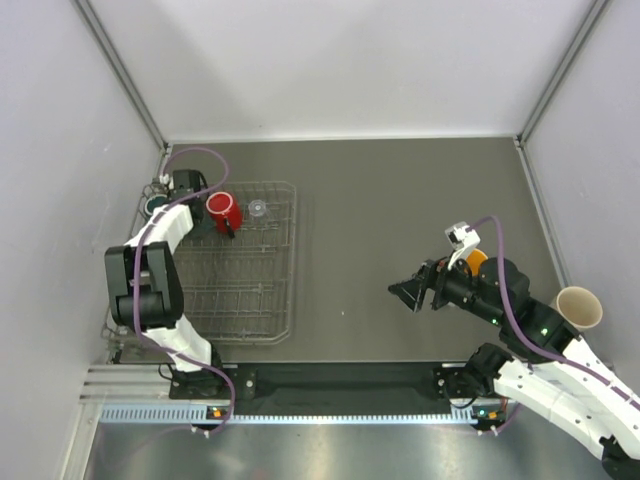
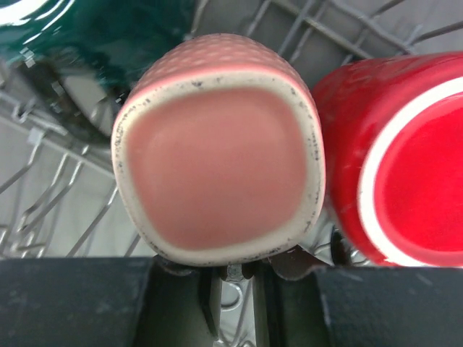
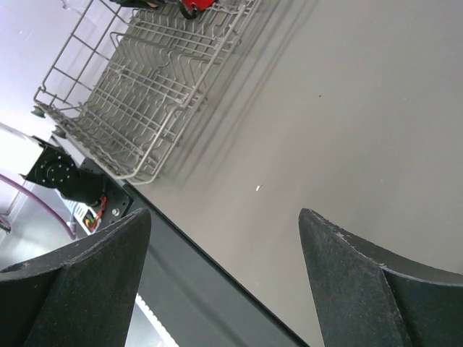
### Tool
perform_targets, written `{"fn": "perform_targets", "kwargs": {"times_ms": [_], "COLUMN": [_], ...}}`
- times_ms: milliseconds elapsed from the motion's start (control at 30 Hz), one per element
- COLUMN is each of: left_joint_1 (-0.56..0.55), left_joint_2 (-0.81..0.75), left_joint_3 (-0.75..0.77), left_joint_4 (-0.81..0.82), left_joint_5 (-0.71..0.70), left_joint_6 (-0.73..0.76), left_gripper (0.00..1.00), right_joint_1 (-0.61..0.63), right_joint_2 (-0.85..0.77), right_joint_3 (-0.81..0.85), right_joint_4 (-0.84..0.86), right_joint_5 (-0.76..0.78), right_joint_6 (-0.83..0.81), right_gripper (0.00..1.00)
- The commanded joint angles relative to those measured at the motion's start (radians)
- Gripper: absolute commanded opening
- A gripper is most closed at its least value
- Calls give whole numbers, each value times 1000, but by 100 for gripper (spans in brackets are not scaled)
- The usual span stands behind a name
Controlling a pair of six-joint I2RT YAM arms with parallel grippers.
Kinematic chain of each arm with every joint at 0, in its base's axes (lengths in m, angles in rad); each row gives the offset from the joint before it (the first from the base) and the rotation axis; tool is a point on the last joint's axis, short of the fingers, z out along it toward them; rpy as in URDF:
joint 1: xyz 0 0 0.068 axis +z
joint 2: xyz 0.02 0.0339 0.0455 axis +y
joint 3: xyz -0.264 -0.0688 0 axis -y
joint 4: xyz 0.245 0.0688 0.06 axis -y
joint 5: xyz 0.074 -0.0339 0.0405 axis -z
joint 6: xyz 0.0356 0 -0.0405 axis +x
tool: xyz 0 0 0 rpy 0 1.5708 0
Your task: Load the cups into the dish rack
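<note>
Inside dish rack (image 1: pixel 255 300): pink mug (image 2: pixel 217 144) just beside red mug (image 2: pixel 405 159), possibly touching.
Left gripper (image 2: pixel 233 283): closed tight by pink mug.
Right gripper (image 3: pixel 224 217): spread apart, empty.

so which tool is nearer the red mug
Left. The left tool is at the dish rack's far end, right beside the red mug; the right tool hovers over the table, well off to the rack's right.

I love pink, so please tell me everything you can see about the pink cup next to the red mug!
The pink cup looks ceramic, with a bumpy outside. Its bottom faces the left wrist camera: smooth pink ringed by a cream, black-speckled edge. It is over the wire dish rack, between a dark green cup and the red mug. The left gripper is shut right by it; whether it pinches the cup is hidden.
</note>
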Motion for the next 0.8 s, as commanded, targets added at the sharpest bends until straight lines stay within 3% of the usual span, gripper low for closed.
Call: {"fn": "perform_targets", "kwargs": {"times_ms": [0,700,767], "left_joint_1": [3,28,28], "left_joint_2": [0,164,166], "left_joint_3": [58,157,156], "left_joint_4": [99,90,80], "left_joint_5": [21,58,57], "left_joint_6": [24,49,34], "left_gripper": [0,0,9], "right_joint_1": [2,2,2], "right_joint_2": [-1,20,17], "right_joint_3": [4,-5,-10], "right_joint_4": [19,29,28], "right_joint_5": [15,11,11], "right_joint_6": [-17,-8,-10], "right_gripper": [83,83,83]}}
